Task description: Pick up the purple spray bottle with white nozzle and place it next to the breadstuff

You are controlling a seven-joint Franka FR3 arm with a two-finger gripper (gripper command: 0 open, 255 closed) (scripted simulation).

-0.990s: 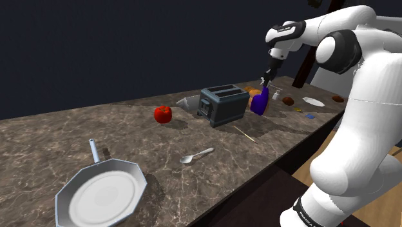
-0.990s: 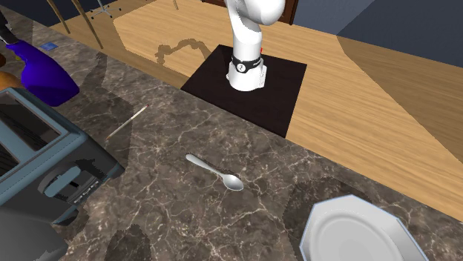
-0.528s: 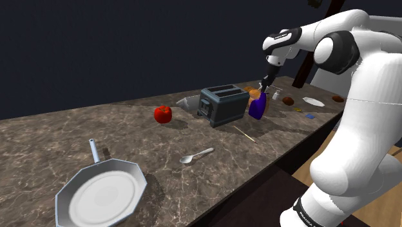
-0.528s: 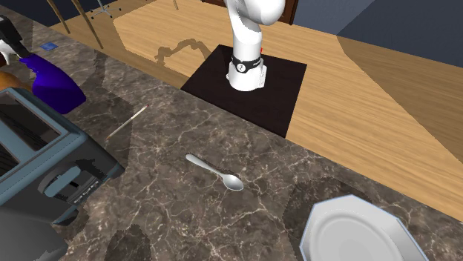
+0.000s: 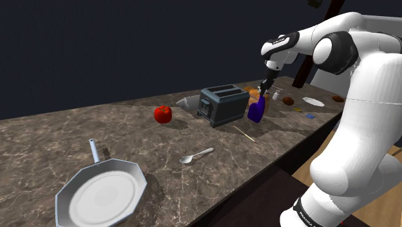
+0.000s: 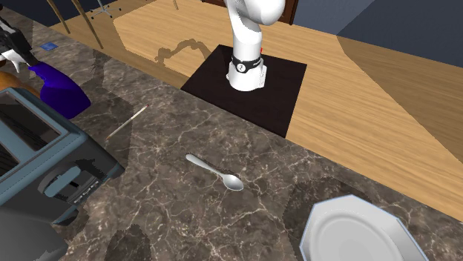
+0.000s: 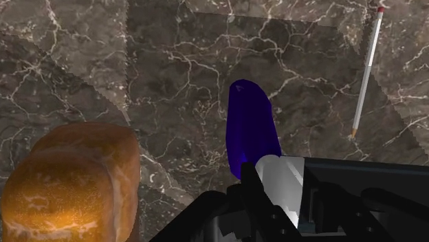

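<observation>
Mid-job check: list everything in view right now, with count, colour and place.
Spray bottle: 1, purple with white nozzle, in the claw beside the bread.
Bread: 1, golden brown, on the counter beside the bottle.
Toaster: 1, dark grey, mid-counter.
Red fruit: 1, red, shoulder view's left of the toaster.
Stick: 1, pale, red-tipped, on the counter near the bottle.
Spoon: 1, silver, between toaster and pan.
Pan: 1, grey, shoulder view's lower left.
Plate: 1, white, counter's far end.
Counter: 1, dark marbled, under everything.
Stand: 1, black, on the wooden floor.
Arm: 1, white with dark joints, shoulder view's right.
Claw: 1, black, shut on the bottle's nozzle.
</observation>
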